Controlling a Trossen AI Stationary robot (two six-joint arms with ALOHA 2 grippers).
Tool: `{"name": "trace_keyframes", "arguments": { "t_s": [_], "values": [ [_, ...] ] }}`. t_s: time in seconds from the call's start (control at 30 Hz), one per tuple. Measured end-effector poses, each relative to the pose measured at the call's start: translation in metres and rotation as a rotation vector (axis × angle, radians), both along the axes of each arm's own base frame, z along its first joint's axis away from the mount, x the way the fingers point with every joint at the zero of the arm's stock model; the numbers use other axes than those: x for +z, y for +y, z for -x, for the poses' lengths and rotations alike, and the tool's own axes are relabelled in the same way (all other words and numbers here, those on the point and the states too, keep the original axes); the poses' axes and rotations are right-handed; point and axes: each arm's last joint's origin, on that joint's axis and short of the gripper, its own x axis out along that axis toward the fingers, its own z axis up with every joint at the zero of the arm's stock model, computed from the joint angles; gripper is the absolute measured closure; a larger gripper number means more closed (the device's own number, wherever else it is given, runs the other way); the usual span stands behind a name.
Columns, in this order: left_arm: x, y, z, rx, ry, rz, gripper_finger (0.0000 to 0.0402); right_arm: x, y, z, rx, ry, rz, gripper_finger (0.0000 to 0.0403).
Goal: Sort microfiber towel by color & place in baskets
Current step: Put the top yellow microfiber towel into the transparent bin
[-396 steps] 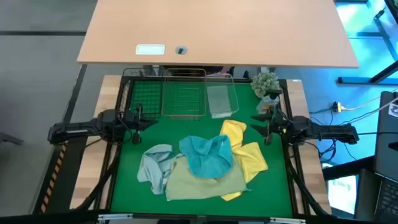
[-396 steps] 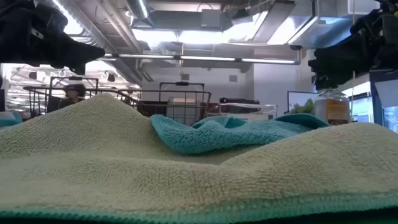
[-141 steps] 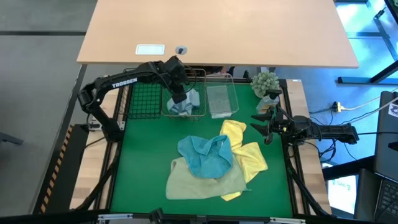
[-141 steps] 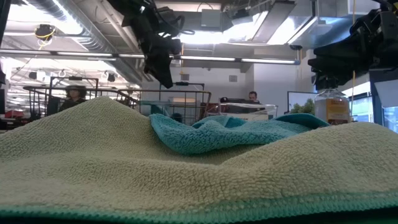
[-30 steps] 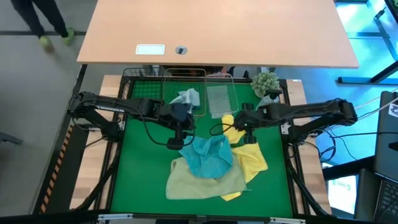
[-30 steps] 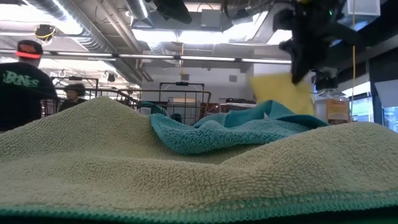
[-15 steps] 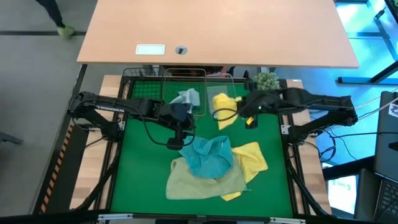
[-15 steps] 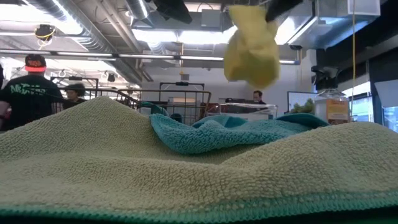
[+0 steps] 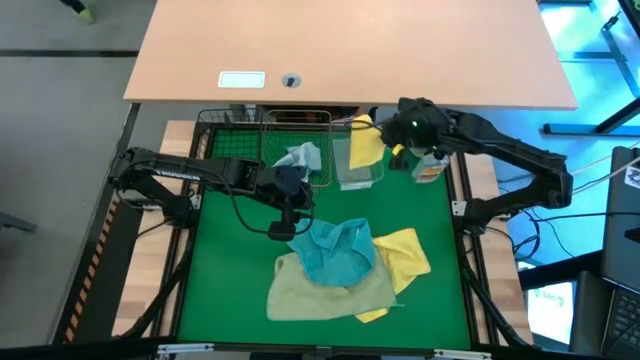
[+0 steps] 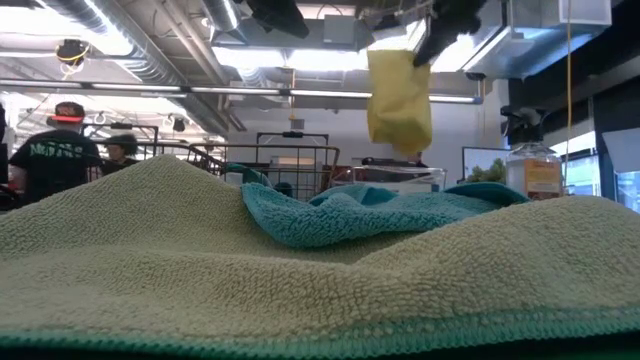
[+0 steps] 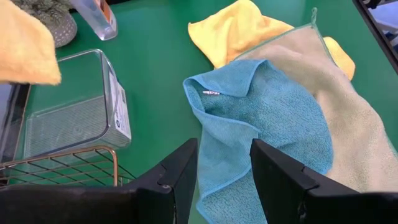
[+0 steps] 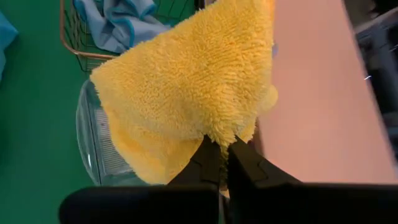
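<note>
My right gripper is shut on a yellow towel, which hangs over the clear plastic basket at the far side. To its left stand the copper basket, with a light blue towel in it, and the black basket. A teal towel, a second yellow towel and a pale green towel lie heaped on the green mat. My left gripper hovers open above the teal towel's left edge. My right gripper pinches a bunched part of the yellow towel between its two fingers. The towel hangs slack below the fingers, lifted clear of the table and above the clear plastic basket.
A potted plant and a spray bottle stand at the far right, beside the clear plastic basket. A wooden desk lies beyond the far edge. People stand in the room behind. Bare green mat lies to the left of the heap.
My right gripper has lifted the yellow towel off the heap and carried it up and toward the far edge, to above the clear plastic basket. The towel now hangs free below the fingers. My left gripper has opened and moved away from the copper basket.
</note>
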Motion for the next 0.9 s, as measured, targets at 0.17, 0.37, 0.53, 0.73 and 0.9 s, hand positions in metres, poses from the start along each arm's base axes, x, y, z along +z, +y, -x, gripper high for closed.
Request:
{"name": "trace_keyframes", "arguments": {
  "t_s": [0.17,0.37,0.53,0.73,0.9],
  "values": [
    [0.0,0.0,0.0,0.0,0.0,0.0,0.0258,-0.034,-0.024,-0.001,-0.029,-0.03,-0.056,0.0395],
    [0.0,0.0,0.0,0.0,0.0,0.0,0.0258,-0.074,-0.039,-0.003,-0.031,-0.093,-0.078,0.0394],
    [0.0,0.0,0.0,0.0,0.0,0.0,0.0258,-0.1,-0.042,-0.004,-0.031,-0.13,-0.06,0.0394],
    [0.0,0.0,0.0,0.0,0.0,-0.001,0.0258,-0.125,-0.04,-0.001,-0.03,-0.117,-0.069,0.0394],
    [0.0,0.0,0.0,0.0,0.0,-0.001,0.0258,-0.139,-0.038,0.002,-0.034,-0.078,-0.091,0.0393]
  ]
}}
